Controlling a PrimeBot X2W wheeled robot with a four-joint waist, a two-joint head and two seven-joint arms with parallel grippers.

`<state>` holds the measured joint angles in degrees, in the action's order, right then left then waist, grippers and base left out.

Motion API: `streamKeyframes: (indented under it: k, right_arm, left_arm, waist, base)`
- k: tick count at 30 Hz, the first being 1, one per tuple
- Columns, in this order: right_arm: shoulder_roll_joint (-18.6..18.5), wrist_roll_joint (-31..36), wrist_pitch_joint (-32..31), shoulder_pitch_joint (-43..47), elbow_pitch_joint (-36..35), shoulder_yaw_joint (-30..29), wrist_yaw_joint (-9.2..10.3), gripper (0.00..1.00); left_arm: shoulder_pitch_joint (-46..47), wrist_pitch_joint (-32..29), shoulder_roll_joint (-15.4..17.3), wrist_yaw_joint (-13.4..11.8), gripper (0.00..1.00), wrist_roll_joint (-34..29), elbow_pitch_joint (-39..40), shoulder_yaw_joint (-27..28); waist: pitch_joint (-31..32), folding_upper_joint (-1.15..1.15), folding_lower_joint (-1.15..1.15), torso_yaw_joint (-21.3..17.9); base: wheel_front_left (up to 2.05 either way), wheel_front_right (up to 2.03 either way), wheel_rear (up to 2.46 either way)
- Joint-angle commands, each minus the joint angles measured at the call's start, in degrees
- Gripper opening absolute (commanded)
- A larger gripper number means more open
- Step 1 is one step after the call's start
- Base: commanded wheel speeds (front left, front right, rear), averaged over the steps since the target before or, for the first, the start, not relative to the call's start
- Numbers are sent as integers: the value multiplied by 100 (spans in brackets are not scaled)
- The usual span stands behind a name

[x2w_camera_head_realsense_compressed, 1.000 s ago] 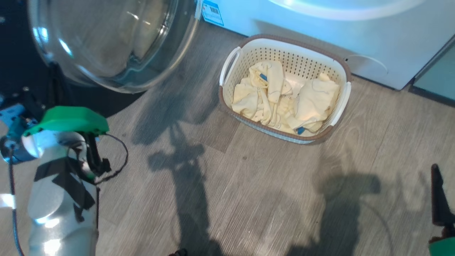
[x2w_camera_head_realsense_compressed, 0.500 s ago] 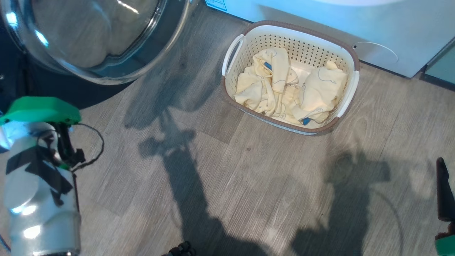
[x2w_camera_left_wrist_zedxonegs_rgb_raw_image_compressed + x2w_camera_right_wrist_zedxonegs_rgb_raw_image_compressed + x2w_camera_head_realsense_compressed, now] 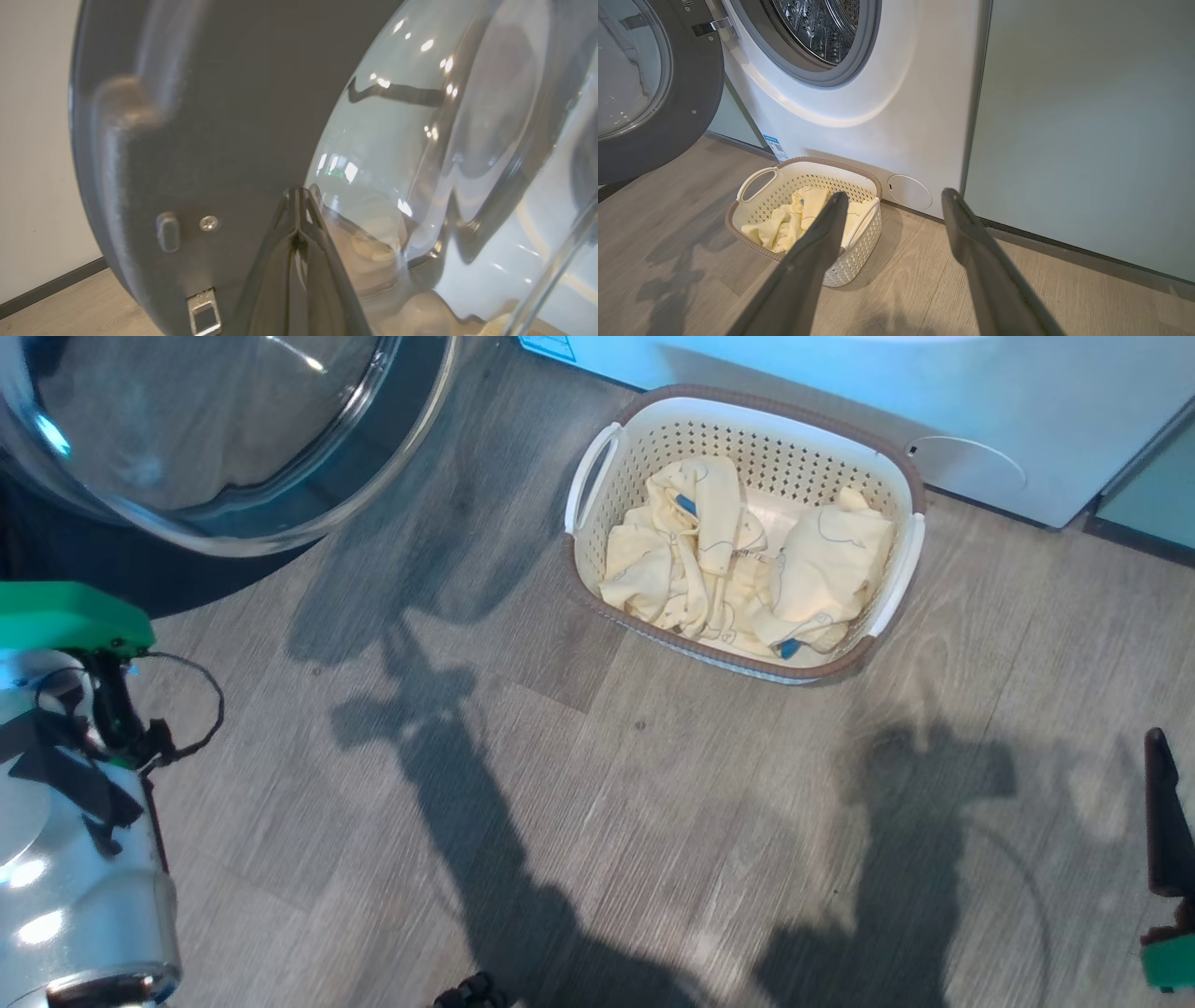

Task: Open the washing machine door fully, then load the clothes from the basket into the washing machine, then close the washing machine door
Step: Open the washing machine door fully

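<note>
The washing machine door (image 3: 215, 420) stands swung open at the upper left, its glass bowl bulging out. In the left wrist view my left gripper (image 3: 299, 192) is shut, holding nothing, its tips against the door's dark inner rim (image 3: 210, 116) beside the glass (image 3: 420, 140). The basket (image 3: 896, 467) sits on the floor before the washing machine (image 3: 840, 383), with the clothes (image 3: 738, 560) piled inside. My right gripper (image 3: 894, 196) hangs open and holds nothing, well short of the basket (image 3: 831, 164) and clothes (image 3: 784, 224). The steel drum (image 3: 822, 23) is uncovered.
Grey wood-look floor (image 3: 607, 803) stretches between me and the basket. A pale green cabinet panel (image 3: 1087, 116) stands right of the machine. My pale left forearm (image 3: 65, 840) fills the lower left; one dark right finger (image 3: 1165, 821) shows at the right edge. The round service flap (image 3: 909, 192) is low on the machine.
The head camera has shifted. Relative to the basket, the door has swung further left, and my left arm has gone left with it. The right gripper stays open.
</note>
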<state>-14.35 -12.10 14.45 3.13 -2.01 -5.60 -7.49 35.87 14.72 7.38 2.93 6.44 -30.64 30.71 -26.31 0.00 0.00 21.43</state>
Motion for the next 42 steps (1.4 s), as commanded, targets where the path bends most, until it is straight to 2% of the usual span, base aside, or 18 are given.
streamKeyframes:
  k: [1, 13, 19, 25, 28, 34, 37, 39, 42]
  right_arm:
    - [-122, -24, 55, -54, -127, 113, 0, 100]
    - [140, -8, 55, -162, -43, 171, 0, 100]
    - [298, 7, 55, -181, -15, 172, 0, 100]
    - [511, 10, 55, -181, 76, 199, 0, 100]
    - [640, 24, 55, -116, 144, 211, 0, 100]
    - [767, 53, 55, -32, 196, 287, 0, 100]
    - [813, 69, 55, -6, 213, 344, 0, 100]
    - [835, 73, 55, 16, 241, 405, 0, 100]
    - [861, 85, 55, 56, 265, 492, 0, 100]
  left_arm:
    - [106, 28, 358, 32, 0, -71, 163, 229]
    - [-621, 28, -109, 269, 0, -253, 897, 293]
    - [-1130, 28, -325, 353, 0, -265, 1490, 77]
    - [-1975, 28, -441, 388, 0, -176, 2403, -544]
    - [-2540, 28, -447, 218, 0, 80, 2826, -1203]
    - [-3006, 28, -449, 37, 0, 183, 3070, -2024]
    - [-3121, 28, -449, 16, 13, 185, 3035, -2298]
    - [-3175, 28, -449, 3, 32, 182, 2977, -2422]
    - [-3213, -24, -449, 11, 46, 189, 2890, -2531]
  waist:
    - [23, 0, 0, -20]
    - [359, 0, 0, -239]
    - [552, 0, 0, -400]
    - [866, 0, 0, -697]
    - [1078, 0, 0, -856]
    - [1364, 0, 0, -1135]
    - [1502, 0, 0, -1325]
    - [1602, 0, 0, -1472]
    - [1703, 0, 0, -1679]
  base:
    - [0, 0, 0]
    - [0, 0, 0]
    - [0, 0, 0]
    - [0, 0, 0]
    - [0, 0, 0]
    - [0, 0, 0]
    - [0, 0, 0]
    - [0, 0, 0]
    - [0, 0, 0]
